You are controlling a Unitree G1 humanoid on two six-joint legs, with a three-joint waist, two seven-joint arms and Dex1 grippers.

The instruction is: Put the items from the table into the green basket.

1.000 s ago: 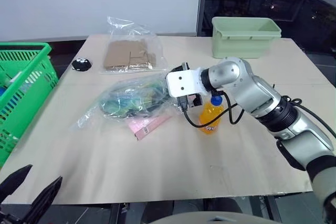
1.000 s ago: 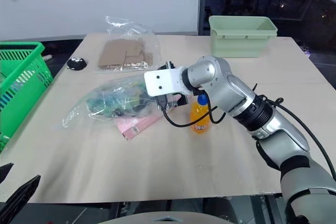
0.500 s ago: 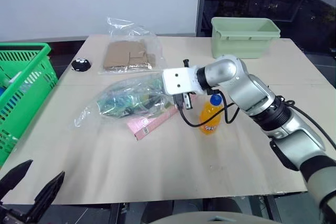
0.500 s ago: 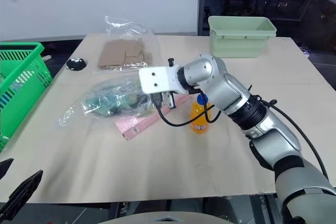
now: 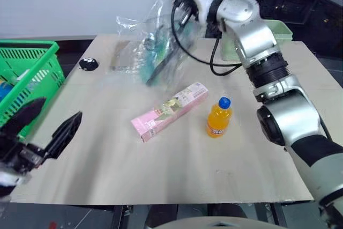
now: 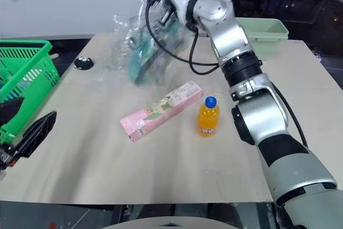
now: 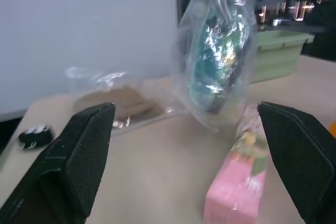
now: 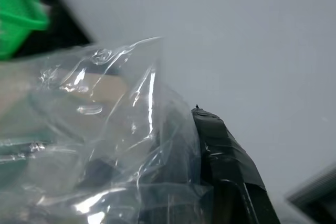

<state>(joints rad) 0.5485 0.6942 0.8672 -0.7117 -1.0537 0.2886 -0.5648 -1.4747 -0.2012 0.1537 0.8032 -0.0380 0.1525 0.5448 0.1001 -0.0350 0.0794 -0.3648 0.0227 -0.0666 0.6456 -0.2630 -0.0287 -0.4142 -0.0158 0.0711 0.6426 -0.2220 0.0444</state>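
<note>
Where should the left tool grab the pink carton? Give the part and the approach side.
Take the carton across its narrow width near the middle, coming down from above. It lies flat on the table as a long slim box, angled away toward the bottle, with its long sides free. The bottle stands close to the far end, so staying toward the middle or near end likely avoids a knock.

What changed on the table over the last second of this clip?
The right pincer closed on the crinkly clear plastic bag of green and dark contents and lifted it off the pale beige table; it now hangs in the air. That uncovered the long pink-and-white carton. The open left pincer rose into view. The small orange bottle with blue cap and the green lattice basket kept their places.
</note>
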